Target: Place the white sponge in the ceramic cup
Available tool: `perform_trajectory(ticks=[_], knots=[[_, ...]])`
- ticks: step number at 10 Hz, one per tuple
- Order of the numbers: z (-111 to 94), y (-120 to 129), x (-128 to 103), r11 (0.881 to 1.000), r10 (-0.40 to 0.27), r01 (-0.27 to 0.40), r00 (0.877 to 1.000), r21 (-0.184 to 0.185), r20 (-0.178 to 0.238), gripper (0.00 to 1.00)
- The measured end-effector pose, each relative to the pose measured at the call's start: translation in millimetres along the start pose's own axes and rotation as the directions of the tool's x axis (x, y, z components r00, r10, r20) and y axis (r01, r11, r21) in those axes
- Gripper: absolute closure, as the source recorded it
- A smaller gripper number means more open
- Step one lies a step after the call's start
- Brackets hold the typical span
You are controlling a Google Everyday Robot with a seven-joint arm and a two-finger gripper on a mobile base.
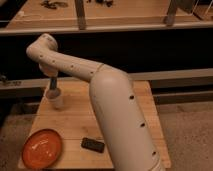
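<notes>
My end effector [53, 91] hangs at a tilt over the cup [56, 102], at or just inside its mouth. The cup stands upright near the left edge of the counter [75, 122], toward the far-left corner. My arm [117, 112] reaches up from the near right, bends at the far left and drops at a steep slant, which I take as the pose for lowering something into a narrow opening without tipping it.

I cannot see the sponge. It lies nowhere on the bare counter, so I judge it is either at my end effector or already in the cup, hidden by both. The end effector is part open; I cannot tell whether it is gripping.

The plate [42, 147] sits at the near-left corner and the black object [93, 145] by the near edge, both well apart from the cup and out of my way.
</notes>
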Motion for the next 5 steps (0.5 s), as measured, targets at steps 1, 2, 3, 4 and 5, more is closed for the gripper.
perform_trajectory(ticks=[1, 2, 3, 4, 5], knots=[[0.4, -1.2, -0.5, 1.000, 0.000, 0.000, 1.000, 0.001, -0.001, 0.73], [0.6, -2.3, -0.6, 1.000, 0.000, 0.000, 1.000, 0.003, -0.003, 0.73], [0.8, -2.8, -0.5, 1.000, 0.000, 0.000, 1.000, 0.005, -0.005, 0.73], [1.1, -3.5, -0.8, 1.000, 0.001, -0.001, 1.000, 0.006, -0.006, 0.73], [1.2, -4.3, -0.9, 1.000, 0.002, -0.002, 1.000, 0.008, -0.008, 0.73]])
